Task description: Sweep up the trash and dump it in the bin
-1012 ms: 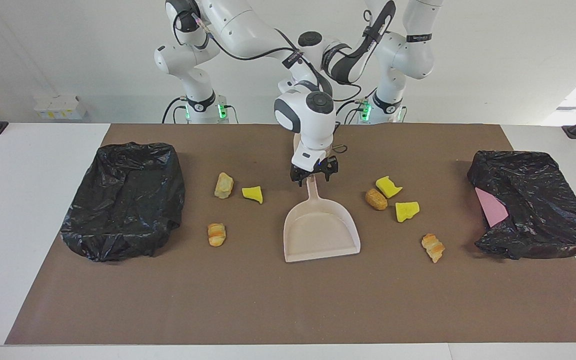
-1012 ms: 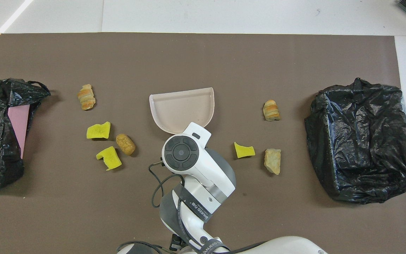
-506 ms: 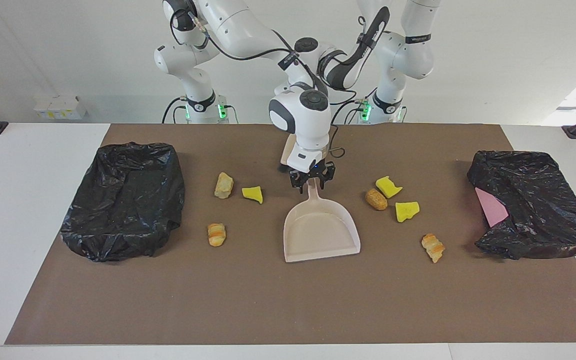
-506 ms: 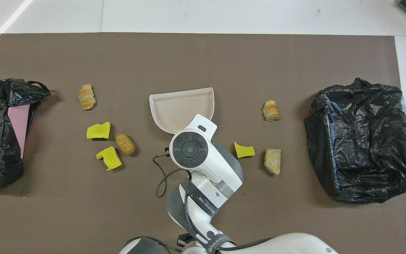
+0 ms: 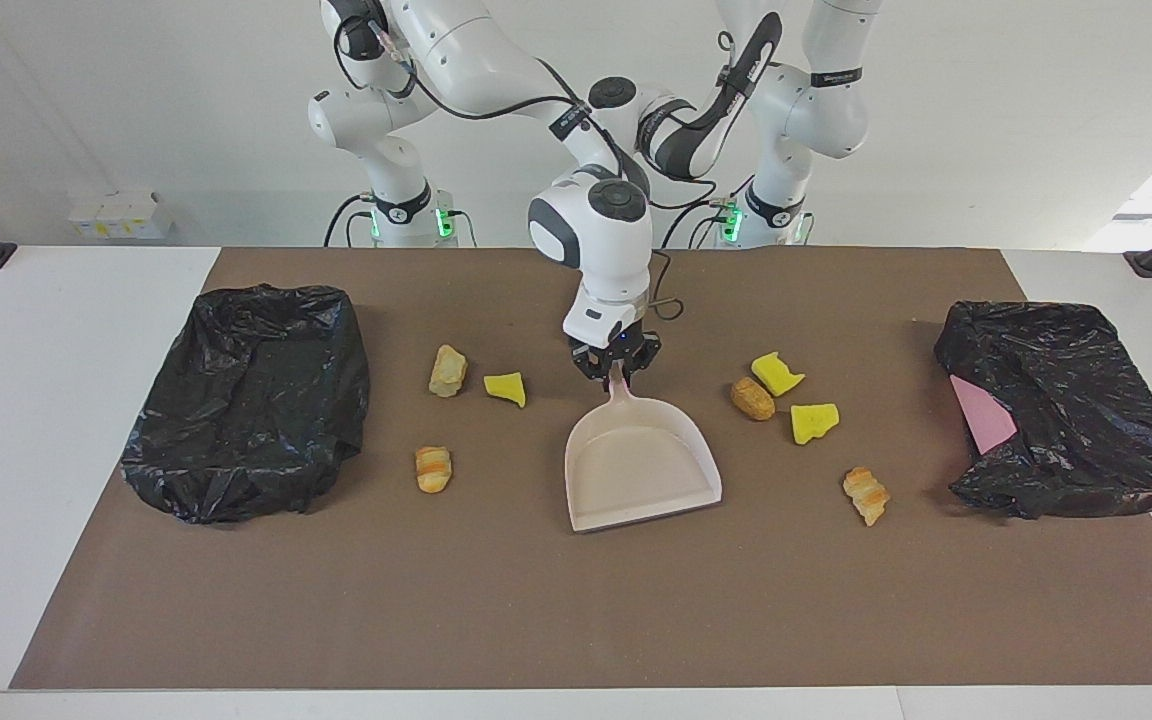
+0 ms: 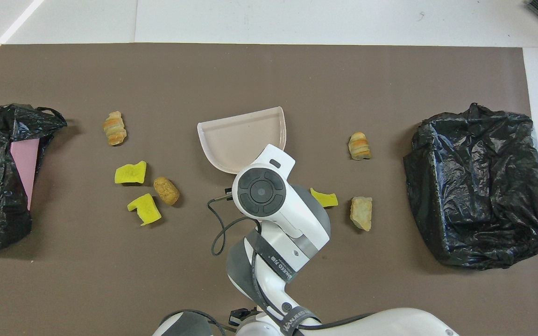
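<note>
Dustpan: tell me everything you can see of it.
The dustpan is beige, plastic-looking, one piece: a shallow empty tray with raised side and back walls and a narrow handle pointing toward the robots, open lip away from them. It is at the middle of the brown mat. The right end effector is closed on its handle.

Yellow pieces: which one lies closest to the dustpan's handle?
The lone yellow piece beside the tan lump, toward the right arm's end. The other two yellow pieces sit by the brown lump toward the left arm's end, farther from the handle.
</note>
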`<action>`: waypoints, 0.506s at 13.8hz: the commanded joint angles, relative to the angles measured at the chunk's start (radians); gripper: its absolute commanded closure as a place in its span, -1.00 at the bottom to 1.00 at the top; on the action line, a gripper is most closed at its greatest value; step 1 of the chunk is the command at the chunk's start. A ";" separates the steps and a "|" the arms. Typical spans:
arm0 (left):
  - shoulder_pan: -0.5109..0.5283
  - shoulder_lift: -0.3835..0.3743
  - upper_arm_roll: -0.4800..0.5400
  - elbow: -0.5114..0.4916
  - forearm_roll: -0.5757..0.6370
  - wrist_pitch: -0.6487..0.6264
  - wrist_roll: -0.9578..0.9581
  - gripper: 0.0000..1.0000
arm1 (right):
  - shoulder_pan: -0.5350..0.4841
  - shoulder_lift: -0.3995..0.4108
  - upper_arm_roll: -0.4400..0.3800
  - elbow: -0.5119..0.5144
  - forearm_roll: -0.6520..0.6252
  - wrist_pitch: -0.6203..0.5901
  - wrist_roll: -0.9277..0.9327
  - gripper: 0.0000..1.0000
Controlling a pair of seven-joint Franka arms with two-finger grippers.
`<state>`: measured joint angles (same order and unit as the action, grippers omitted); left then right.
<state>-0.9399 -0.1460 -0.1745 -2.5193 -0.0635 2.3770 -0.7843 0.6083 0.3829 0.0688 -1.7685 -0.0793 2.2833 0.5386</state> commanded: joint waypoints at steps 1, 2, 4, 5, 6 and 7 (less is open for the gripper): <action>0.042 -0.072 -0.005 -0.004 0.011 -0.117 -0.006 1.00 | -0.051 -0.085 0.009 -0.017 -0.023 -0.030 -0.113 1.00; 0.065 -0.082 -0.005 -0.006 0.013 -0.142 -0.003 1.00 | -0.065 -0.101 0.009 -0.014 -0.019 -0.063 -0.240 1.00; 0.114 -0.098 -0.003 -0.006 0.019 -0.177 0.007 1.00 | -0.088 -0.108 0.008 0.010 -0.019 -0.143 -0.429 1.00; 0.150 -0.104 -0.005 -0.006 0.045 -0.189 0.005 1.00 | -0.096 -0.108 0.008 0.012 -0.023 -0.148 -0.500 1.00; 0.177 -0.106 -0.003 -0.001 0.065 -0.203 0.007 1.00 | -0.104 -0.108 0.008 0.012 -0.025 -0.148 -0.582 1.00; 0.226 -0.115 -0.002 0.004 0.074 -0.208 0.016 1.00 | -0.116 -0.107 0.008 0.014 -0.025 -0.148 -0.679 1.00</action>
<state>-0.7850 -0.2275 -0.1708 -2.5171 -0.0175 2.2024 -0.7825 0.5115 0.2745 0.0681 -1.7616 -0.0847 2.1446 -0.0046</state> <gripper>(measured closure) 0.740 0.687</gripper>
